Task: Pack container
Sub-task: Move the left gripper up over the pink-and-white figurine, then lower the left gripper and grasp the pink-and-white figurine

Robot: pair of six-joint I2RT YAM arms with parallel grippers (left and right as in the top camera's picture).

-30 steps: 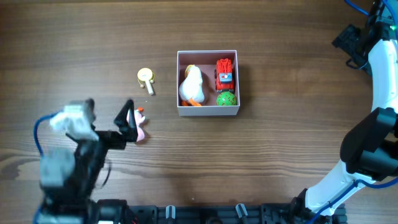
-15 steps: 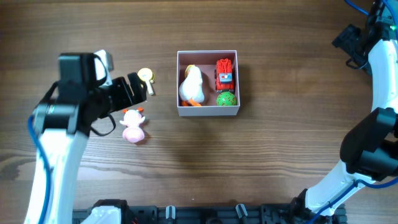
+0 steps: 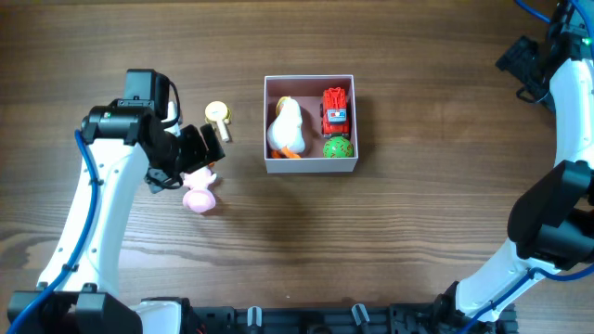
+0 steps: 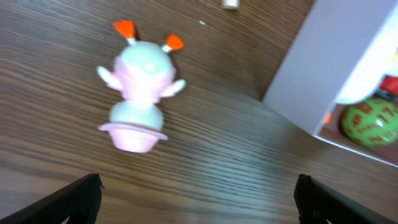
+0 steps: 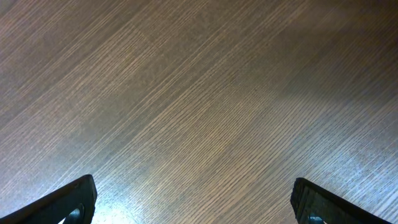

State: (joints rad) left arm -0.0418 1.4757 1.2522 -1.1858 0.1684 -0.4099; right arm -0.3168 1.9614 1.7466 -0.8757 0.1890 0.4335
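Left gripper (image 3: 200,156) is hovering wide open, empty, just beside the pink toy (image 4: 140,93) left of centre (probably lining up for the toy); right gripper (image 5: 196,200) is idling open.

No text, label, brand name or number could be read in any of the views. The green ball (image 4: 368,121), at the right edge of the left wrist view, carried red marks, but they were too blurred to tell whether they were letters, figures or only a pattern. In the overhead view the same ball was too small to make them out. The red toy truck (image 3: 335,111), in the upper right of the container (image 3: 311,165) near the middle of the overhead view, showed a few pale patches on top, and none was legible. The right wrist view showed no writing.
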